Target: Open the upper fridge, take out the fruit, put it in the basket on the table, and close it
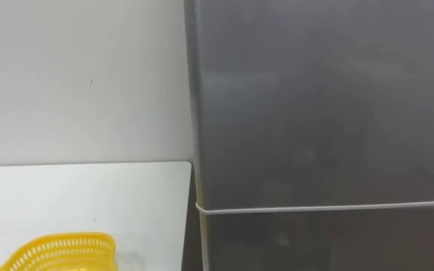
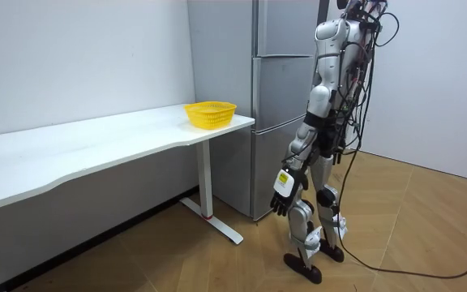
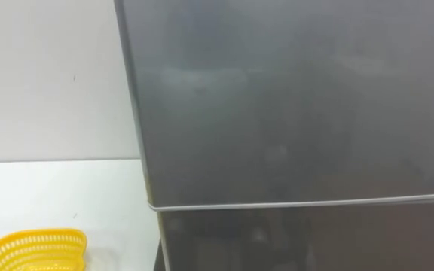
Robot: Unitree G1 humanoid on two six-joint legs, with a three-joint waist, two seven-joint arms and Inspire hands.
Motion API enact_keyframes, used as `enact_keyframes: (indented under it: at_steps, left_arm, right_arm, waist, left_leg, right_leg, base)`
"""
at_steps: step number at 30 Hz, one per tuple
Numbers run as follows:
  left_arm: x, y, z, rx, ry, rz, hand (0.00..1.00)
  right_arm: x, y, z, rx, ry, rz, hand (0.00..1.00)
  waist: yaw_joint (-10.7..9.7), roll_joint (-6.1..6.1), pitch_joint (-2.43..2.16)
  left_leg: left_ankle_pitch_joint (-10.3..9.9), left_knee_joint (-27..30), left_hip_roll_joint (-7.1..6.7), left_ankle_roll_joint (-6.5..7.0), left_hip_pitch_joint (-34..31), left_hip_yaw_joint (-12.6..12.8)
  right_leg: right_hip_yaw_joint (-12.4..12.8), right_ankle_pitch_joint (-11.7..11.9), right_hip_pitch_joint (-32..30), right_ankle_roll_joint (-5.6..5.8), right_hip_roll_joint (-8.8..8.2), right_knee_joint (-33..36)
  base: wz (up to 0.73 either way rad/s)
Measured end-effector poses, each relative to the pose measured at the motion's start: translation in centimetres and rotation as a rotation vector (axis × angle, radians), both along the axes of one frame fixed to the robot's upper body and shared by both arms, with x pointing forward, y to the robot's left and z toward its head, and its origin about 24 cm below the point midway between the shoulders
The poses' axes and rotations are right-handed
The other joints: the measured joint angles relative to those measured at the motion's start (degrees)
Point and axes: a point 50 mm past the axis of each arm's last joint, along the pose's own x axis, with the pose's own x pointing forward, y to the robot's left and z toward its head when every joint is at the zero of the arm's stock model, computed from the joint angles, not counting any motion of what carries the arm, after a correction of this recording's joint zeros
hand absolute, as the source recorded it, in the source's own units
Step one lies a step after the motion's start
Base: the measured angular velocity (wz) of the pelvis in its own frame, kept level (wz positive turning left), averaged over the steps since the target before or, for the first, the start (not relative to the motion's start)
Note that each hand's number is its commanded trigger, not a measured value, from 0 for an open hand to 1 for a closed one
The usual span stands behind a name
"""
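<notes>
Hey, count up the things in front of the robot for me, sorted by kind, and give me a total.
grey fridge: 1
white table: 1
yellow basket: 1
Total: 3

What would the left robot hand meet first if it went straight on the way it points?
The left robot hand hangs pointing down, so probably the floor first; nothing shows between them, though depth is unclear.
</notes>
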Motion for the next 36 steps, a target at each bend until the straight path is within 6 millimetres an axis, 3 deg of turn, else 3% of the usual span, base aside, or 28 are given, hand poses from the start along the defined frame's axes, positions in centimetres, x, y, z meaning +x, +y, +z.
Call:
enact_keyframes:
  at_steps: [14, 22, 26, 28, 29, 32, 36]
  left_arm:
    - [0.2, 0.1, 0.0, 0.01, -0.016, 0.065, 0.0]
    - [-0.8, 1.1, 0.2, 0.059, -0.074, 0.447, 0.0]
    - [-0.6, 2.0, 0.4, 0.107, -0.166, 0.781, 0.0]
    - [0.0, 2.6, 0.7, 0.133, -0.228, 0.922, 0.0]
    - [0.4, 3.2, 0.9, 0.156, -0.272, 1.011, 0.0]
    - [1.8, 4.8, 1.7, 0.223, -0.396, 1.197, 0.0]
    - [5.3, 7.4, 3.9, 0.3, -0.619, 1.366, 0.0]
  right_arm:
    - [0.3, -0.3, 0.1, -0.042, -0.031, -0.044, 0.0]
    - [0.3, -0.5, 0.2, -0.059, -0.051, -0.106, 0.0]
    - [-0.2, -0.8, 0.2, -0.072, -0.05, -0.15, 0.0]
    - [-0.4, -0.9, 0.2, -0.074, -0.047, -0.173, 0.0]
    - [-0.3, -1.0, 0.3, -0.078, -0.052, -0.184, 0.0]
    - [-0.1, -1.5, 0.4, -0.09, -0.073, -0.2, 0.0]
    - [-0.1, -1.9, 0.5, -0.104, -0.084, -0.226, 0.0]
  waist:
    - [0.05, -0.11, 0.02]
    - [0.35, 0.04, 0.02]
    - [1.31, 0.27, -0.01]
    - [1.74, 0.74, -0.21]
    - [1.82, 0.39, 0.01]
    - [1.83, 0.65, -0.12]
    - [2.77, 1.07, -0.39]
  left_leg:
    - [0.0, 0.26, 0.01, 0.0, -0.26, 0.0]
    - [-0.01, 0.75, 0.04, 0.0, -0.32, -0.08]
    - [-0.01, 0.7, 0.04, 0.0, -0.23, -0.07]
    - [0.0, 0.56, 0.05, 0.0, -0.26, -0.13]
    - [0.0, 0.16, 0.05, 0.0, -0.26, -0.13]
    - [0.03, -0.35, 0.01, 0.03, -0.15, -0.24]
    - [0.17, -0.46, 0.0, 0.04, -0.08, -0.32]
  right_leg:
    - [-0.51, 0.0, 0.0, 0.0, -0.03, -0.04]
    - [-0.71, 0.0, -0.12, 0.0, -0.03, -0.02]
    - [-0.77, 0.02, -0.13, -0.03, -0.05, 0.06]
    - [-0.51, 0.02, -0.16, -0.03, -0.03, 0.05]
    - [-0.46, 0.02, -0.18, -0.02, -0.03, 0.06]
    - [-0.67, 0.02, -0.14, -0.01, -0.1, 0.06]
    - [-0.65, 0.1, -0.24, -0.04, -0.07, 0.08]
  base:
    - [0.0]
    - [0.01]
    - [0.0]
    - [0.0]
    - [0.0]
    - [-0.02]
    - [0.0]
